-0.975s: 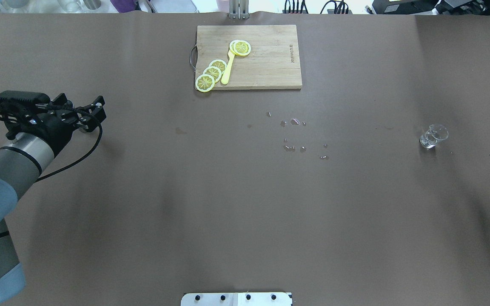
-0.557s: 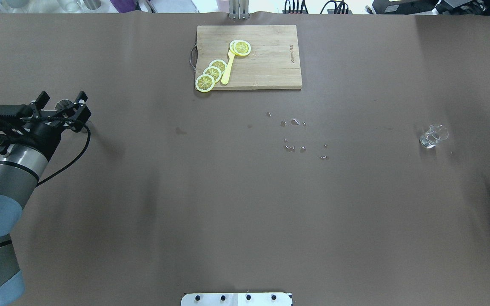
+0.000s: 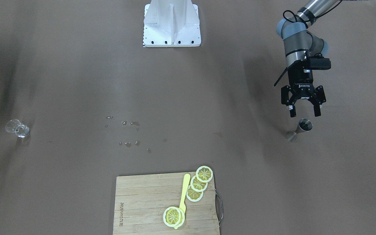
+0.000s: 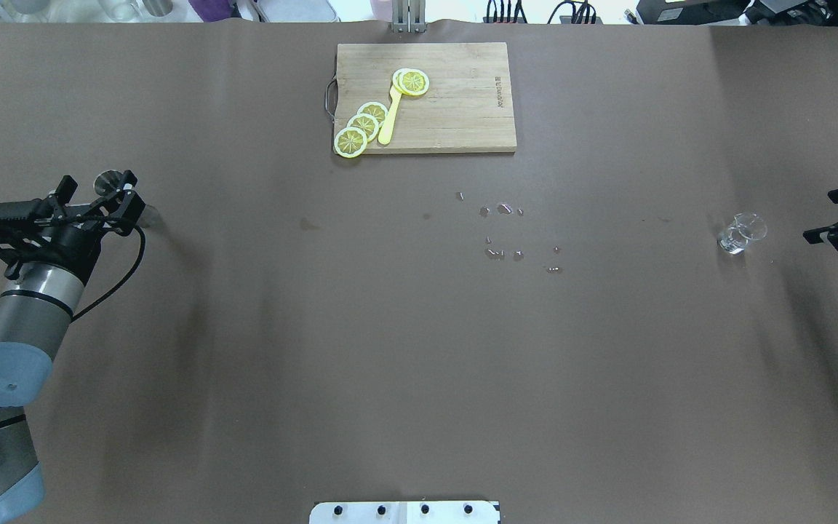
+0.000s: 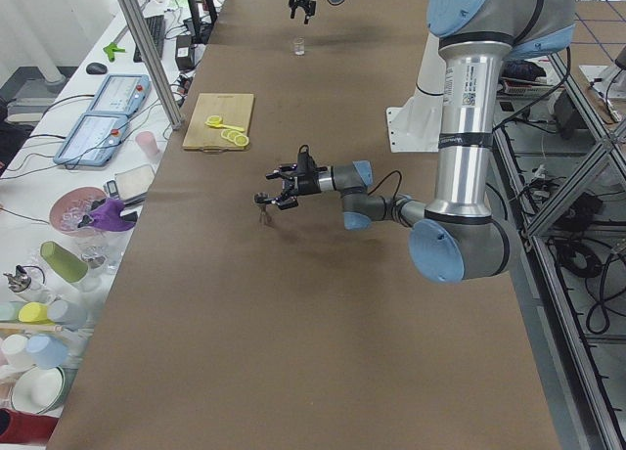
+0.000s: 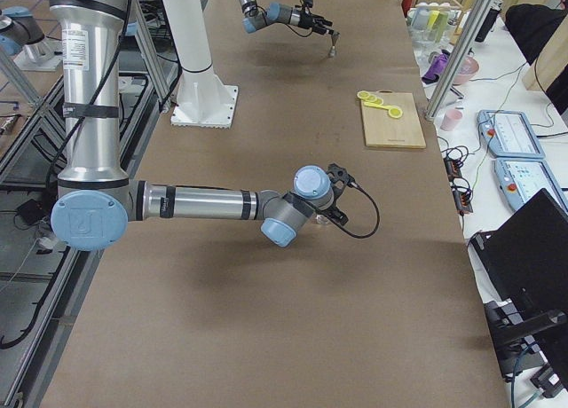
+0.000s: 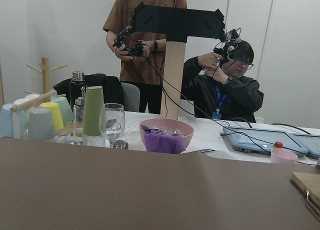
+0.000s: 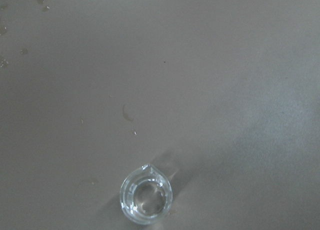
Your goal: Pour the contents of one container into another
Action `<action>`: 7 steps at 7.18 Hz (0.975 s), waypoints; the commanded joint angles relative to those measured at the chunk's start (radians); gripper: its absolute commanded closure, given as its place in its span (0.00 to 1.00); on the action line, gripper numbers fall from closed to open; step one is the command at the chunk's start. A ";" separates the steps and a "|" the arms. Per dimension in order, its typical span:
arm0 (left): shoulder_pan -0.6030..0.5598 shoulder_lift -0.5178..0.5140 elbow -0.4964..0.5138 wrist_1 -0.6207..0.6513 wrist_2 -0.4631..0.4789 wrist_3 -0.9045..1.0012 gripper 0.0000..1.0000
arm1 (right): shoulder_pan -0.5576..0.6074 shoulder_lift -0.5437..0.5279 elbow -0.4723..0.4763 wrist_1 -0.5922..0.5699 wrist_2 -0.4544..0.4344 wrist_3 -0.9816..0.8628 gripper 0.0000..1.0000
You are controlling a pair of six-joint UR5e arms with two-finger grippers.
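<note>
The steel jigger [image 3: 300, 130] is standing upright near the table's left end. The small spouted glass beaker [image 4: 741, 233] is sitting well apart from it, far over on the right. I cannot tell whether either one is holding liquid.

The step in hand looks like the left gripper [image 3: 304, 113] lining up for a grasp on the jigger. To do it well, it should be centring the jigger between its fingers, closing on the narrow waist rather than the flared rim, and keeping the jigger level so nothing slops out.

Its fingers are spreading wide and holding nothing; the tips are hanging just short of the jigger's rim, not touching it. The right gripper [image 4: 819, 216] is also gaping open and empty, near the beaker but clear of it.

Water droplets [image 4: 503, 211] are lying mid-table, and beyond them a wooden cutting board [image 4: 463, 109] is carrying lemon slices.
</note>
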 commanded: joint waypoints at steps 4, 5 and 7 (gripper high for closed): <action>0.025 -0.054 0.131 -0.003 0.124 -0.078 0.03 | -0.122 0.081 -0.237 0.485 -0.142 0.419 0.00; 0.025 -0.054 0.137 -0.002 0.126 -0.080 0.03 | -0.161 0.081 -0.236 0.562 -0.177 0.494 0.00; 0.026 -0.054 0.132 0.097 0.193 -0.152 0.03 | -0.186 0.066 -0.237 0.627 -0.188 0.507 0.00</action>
